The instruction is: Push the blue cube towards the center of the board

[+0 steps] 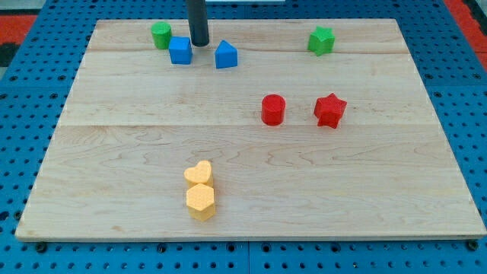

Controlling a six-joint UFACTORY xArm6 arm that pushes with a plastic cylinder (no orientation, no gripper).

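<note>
**Tip moving beside blue cube, far edge of counter**

Left to right along the view's top: green cylinder (160,34), then blue cube (180,50) just below-right of it, close, contact uncertain. My tip (199,44) sits immediately right of the cube, slightly toward the view's top; a sliver of gap or bare contact, cannot tell which. Tool is a plain rod with nothing to open or close, and it carries nothing. Next right, a blue house-shaped block (226,55), then well apart the green star (322,40).

Mid-counter (114,152): red cylinder (273,109) and red star (330,110), near each other. Toward the view's bottom, a yellow heart (199,173) touching a yellow hexagonal block (201,202).

Handling, judged: the cube looks small, rigid and light; should slide readily on smooth wood. No taking hold, only pushing. Best contact is the middle of its top-left face; an off-centre push would likely spin it.

Orientation: cube sits roughly square to the counter edges, perhaps slightly turned. No long axis; the sides look equal.
</note>
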